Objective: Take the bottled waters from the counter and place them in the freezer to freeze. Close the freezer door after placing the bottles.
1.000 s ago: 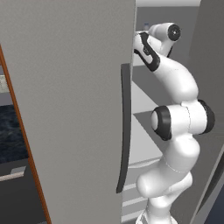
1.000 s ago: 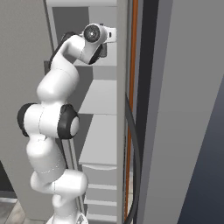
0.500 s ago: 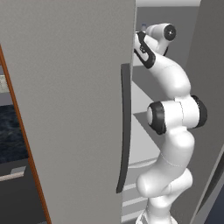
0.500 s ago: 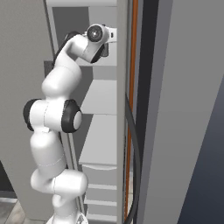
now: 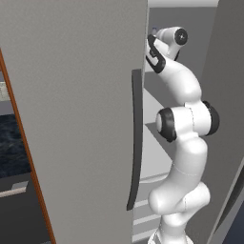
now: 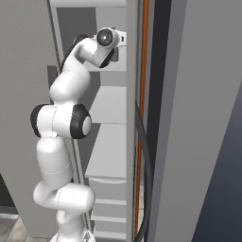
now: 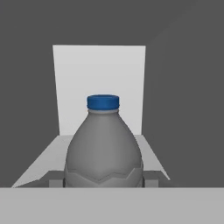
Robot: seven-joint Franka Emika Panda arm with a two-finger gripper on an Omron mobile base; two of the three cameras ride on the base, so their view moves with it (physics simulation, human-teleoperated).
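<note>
Left base view: your gripper (image 5: 151,53) reaches high into the freezer (image 5: 157,124).
Right base view: above a white shelf (image 6: 111,101).
Hand view: it's clenched on the grey-clear bottle (image 7: 103,146), shelf just ahead. Placing step; next lower, release.

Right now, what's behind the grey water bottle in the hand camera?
Behind the grey bottle is a white shelf and the white back wall of the freezer. The bottle covers the shelf's middle.

The white arm rises upright, elbow bent, wrist reaching toward twelve o'clock at the top. The gripper (image 6: 119,45) is clamped around the grey-clear bottle (image 7: 103,148).
</note>
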